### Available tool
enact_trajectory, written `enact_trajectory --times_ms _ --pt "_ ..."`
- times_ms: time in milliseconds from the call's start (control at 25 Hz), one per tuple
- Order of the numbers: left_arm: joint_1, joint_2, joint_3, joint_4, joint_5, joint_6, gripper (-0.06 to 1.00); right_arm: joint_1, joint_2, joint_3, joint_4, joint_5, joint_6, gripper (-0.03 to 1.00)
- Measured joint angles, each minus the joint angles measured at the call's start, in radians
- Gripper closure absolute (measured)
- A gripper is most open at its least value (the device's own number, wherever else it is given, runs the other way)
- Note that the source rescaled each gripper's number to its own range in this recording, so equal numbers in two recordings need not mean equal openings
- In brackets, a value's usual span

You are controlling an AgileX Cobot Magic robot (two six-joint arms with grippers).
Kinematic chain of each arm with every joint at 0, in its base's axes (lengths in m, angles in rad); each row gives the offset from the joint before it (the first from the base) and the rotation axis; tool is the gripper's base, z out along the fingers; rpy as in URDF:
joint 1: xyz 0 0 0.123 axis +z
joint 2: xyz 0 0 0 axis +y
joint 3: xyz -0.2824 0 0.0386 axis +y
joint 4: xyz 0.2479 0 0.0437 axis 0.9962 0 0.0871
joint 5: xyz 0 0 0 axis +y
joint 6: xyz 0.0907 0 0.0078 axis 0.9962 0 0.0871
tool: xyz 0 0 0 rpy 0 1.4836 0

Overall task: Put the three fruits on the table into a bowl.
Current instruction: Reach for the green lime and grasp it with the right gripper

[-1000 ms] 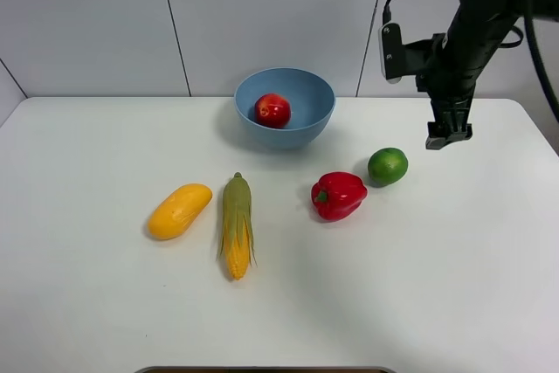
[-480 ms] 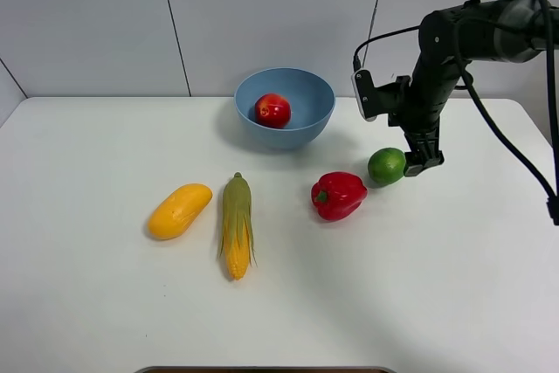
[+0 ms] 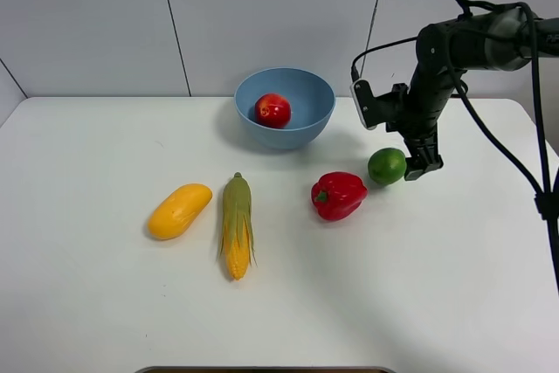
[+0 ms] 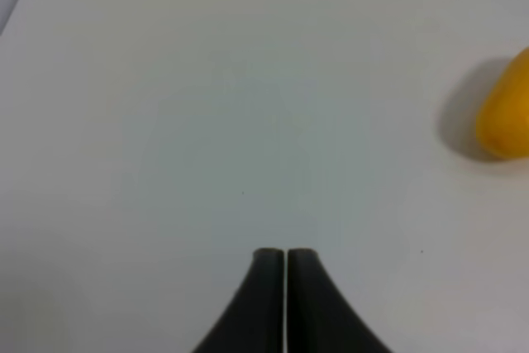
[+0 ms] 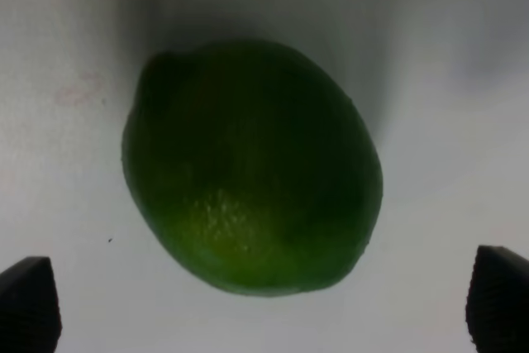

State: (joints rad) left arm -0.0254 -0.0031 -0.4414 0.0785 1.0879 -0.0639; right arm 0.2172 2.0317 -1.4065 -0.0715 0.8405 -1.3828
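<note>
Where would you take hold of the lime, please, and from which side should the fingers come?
Across its widest middle, coming straight down from above. The lime is rounded and sits loose on the table, so opposite flanks likely give the steadiest hold. The right gripper is open, its fingers spread wider than the fruit.

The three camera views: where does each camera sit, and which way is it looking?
Exterior high: mounted high off the arms, looking down on the table and bowl; the right arm shows, right claw beside the lime.
Left wrist: on the left wrist, facing the table; the shut left claw shows, the mango at the edge.
Right wrist: on the right wrist, facing the lime; only the open right claw's fingertips show.
Shared: exterior and right wrist both show the lime; exterior and left wrist the mango.
</note>
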Motion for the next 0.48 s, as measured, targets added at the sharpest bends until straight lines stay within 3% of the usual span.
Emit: enact_trajectory --times_ms 480 --pt "0.000 0.000 0.000 0.000 0.000 0.000 0.94 0.000 0.082 0.000 0.050 -0.063 -0.038 -0.02"
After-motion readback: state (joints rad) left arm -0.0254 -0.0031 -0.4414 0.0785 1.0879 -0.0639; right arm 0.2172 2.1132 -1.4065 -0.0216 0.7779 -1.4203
